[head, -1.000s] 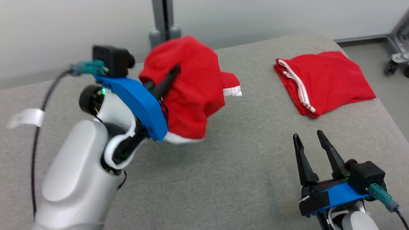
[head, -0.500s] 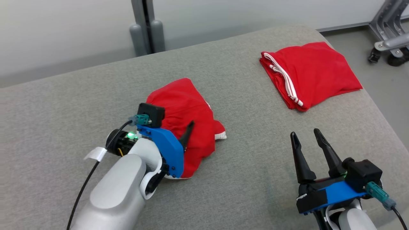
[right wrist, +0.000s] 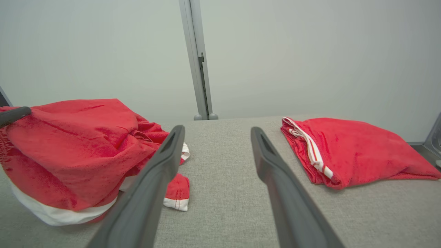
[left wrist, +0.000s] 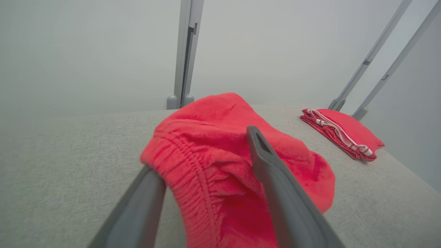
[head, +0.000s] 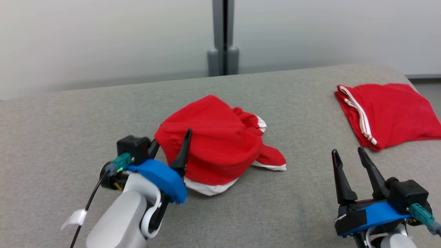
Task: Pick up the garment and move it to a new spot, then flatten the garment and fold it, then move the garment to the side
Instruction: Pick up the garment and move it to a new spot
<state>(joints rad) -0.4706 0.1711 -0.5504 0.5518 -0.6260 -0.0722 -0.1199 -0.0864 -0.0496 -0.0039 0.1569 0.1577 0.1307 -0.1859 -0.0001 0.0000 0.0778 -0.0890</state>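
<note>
Crumpled garment point(head: 213, 148) on table point(head: 69, 120), folded garment point(head: 392, 110) apart

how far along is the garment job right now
Done, apparently: the crumpled red garment with white trim lies on the grey fabric table, moved to its spot. In hand: the left tool is open, fingers straddling its waistband. Left: flattening, folding, moving aside. The right tool hangs open, idle.
</note>
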